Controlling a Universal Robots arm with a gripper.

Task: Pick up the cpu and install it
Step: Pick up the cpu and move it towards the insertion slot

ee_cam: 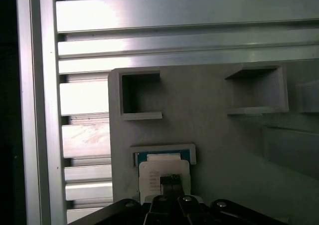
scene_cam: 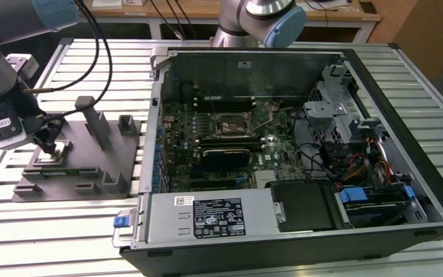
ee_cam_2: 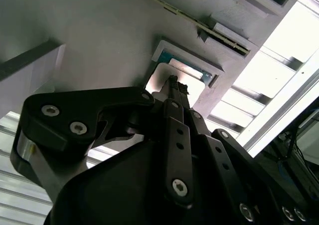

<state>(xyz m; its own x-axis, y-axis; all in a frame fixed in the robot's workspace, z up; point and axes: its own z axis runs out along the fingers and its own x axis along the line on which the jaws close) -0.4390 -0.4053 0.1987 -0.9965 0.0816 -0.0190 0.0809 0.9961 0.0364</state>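
At the exterior view's left, our hand (scene_cam: 50, 146), tips pressed together, hangs at the cpu (ee_cam: 152, 177) in its fixture (scene_cam: 83, 173); we fear a skewed lift could jam it.

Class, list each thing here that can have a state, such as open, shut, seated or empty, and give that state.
computer case: open, side panel off, lying on its side.
cpu: flat in a grey fixture pocket, not lifted.
gripper: shut, tips over the cpu.
square pocket: empty.
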